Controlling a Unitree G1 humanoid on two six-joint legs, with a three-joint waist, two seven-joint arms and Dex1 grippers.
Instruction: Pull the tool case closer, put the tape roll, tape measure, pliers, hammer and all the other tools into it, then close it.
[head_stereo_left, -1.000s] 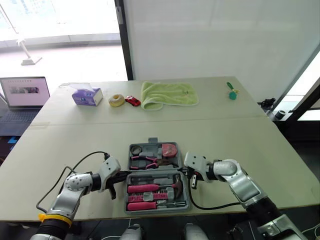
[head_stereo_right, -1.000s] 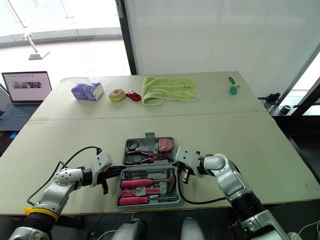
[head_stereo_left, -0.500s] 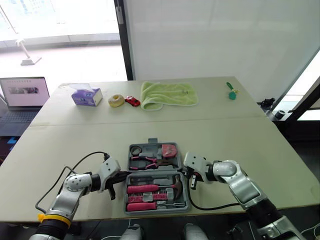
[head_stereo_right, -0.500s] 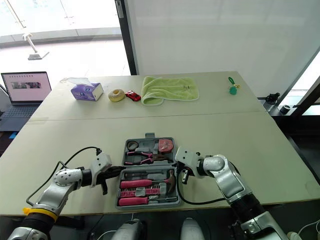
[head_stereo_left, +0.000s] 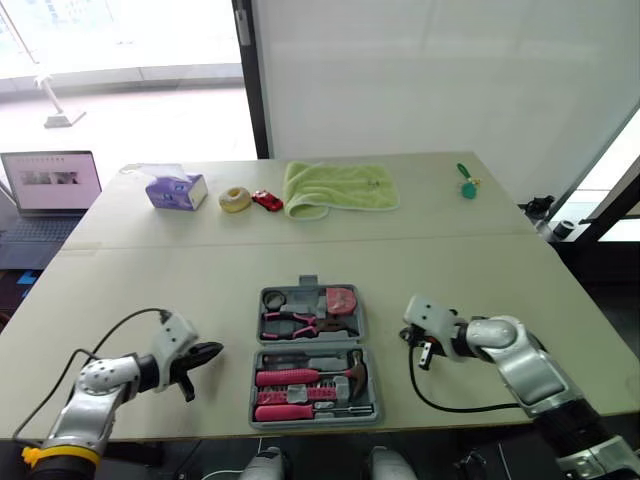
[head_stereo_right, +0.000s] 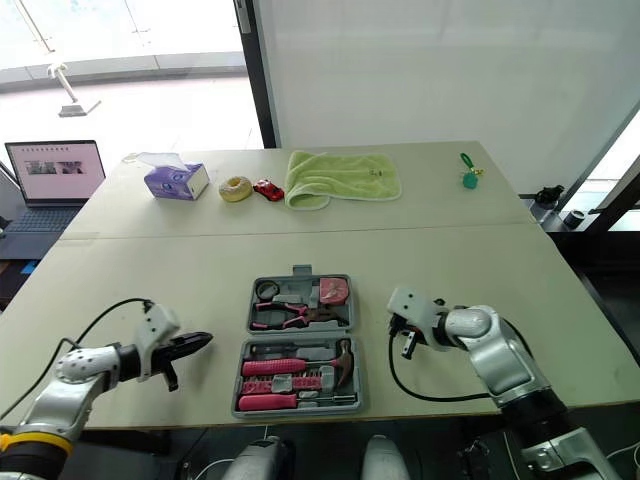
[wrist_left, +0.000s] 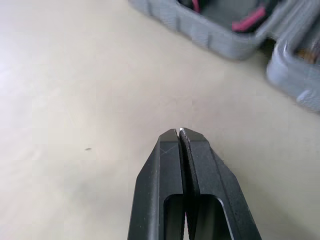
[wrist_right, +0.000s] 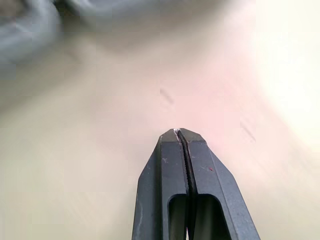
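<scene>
The grey tool case (head_stereo_left: 352, 327) lies open at the front middle of the table. Its far half holds a dark tape roll (head_stereo_left: 273, 298), pink-handled pliers (head_stereo_left: 290, 322) and a red tape measure (head_stereo_left: 339, 299). The near half holds a hammer (head_stereo_left: 352, 370) and pink-handled screwdrivers (head_stereo_left: 285, 379). My left gripper (head_stereo_left: 205, 352) is shut and empty, on the table a short way left of the case, pointing at it. My right gripper (head_stereo_left: 425, 354) is shut and empty, a short way right of the case. The left wrist view has the case's corner (wrist_left: 215, 35) beyond the shut fingertips (wrist_left: 192, 145).
Along the far side of the table are a purple tissue box (head_stereo_left: 175, 190), a pale ring (head_stereo_left: 236, 199), a small red toy car (head_stereo_left: 267, 200), a green towel (head_stereo_left: 340, 187) and a green item (head_stereo_left: 467, 186). A laptop (head_stereo_left: 50, 183) stands off the table's left.
Both grippers have drawn away from the sides of the case, the left one to the left and the right one to the right. The case has stayed in place.
</scene>
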